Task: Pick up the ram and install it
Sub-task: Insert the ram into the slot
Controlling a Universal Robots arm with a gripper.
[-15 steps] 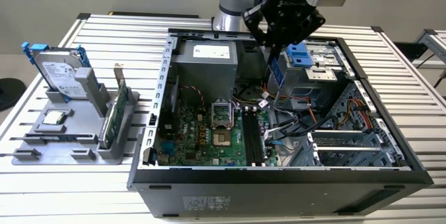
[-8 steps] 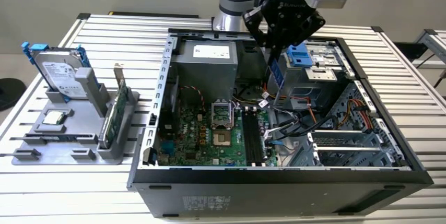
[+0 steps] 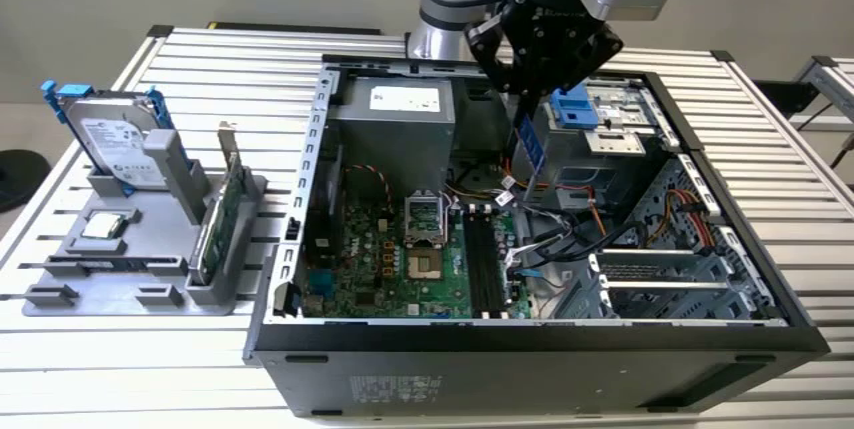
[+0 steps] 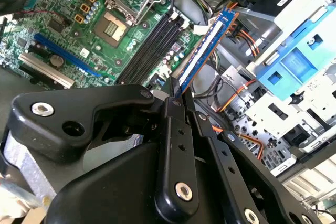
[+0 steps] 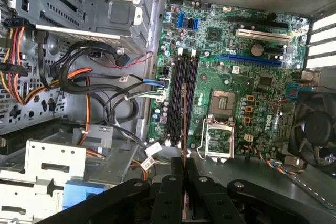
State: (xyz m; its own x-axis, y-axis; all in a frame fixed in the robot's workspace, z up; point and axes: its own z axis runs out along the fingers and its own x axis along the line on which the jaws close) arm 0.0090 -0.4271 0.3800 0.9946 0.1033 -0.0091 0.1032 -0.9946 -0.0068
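My gripper (image 3: pixel 526 97) is shut on the ram (image 3: pixel 531 147), a long narrow stick that looks blue here. It hangs on edge from the fingers, above the inside of the open computer case (image 3: pixel 534 334). In the second wrist view the ram (image 4: pixel 206 51) sticks out from my gripper (image 4: pixel 176 97) toward the drive bays. In the first wrist view the ram (image 5: pixel 184 121) shows edge-on from my gripper (image 5: pixel 185 165), in line over the black memory slots (image 5: pixel 181 98). Those memory slots (image 3: pixel 487 264) lie on the green motherboard (image 3: pixel 387 259), well below the stick.
A grey holder (image 3: pixel 134 274) at the exterior view's left carries a silver hard drive with blue rails (image 3: pixel 114 139), a green expansion card (image 3: pixel 220 219) and a small chip (image 3: pixel 104 227). Loose cables (image 3: pixel 547 229) lie beside the slots. A fan (image 5: pixel 315 129) sits by the socket.
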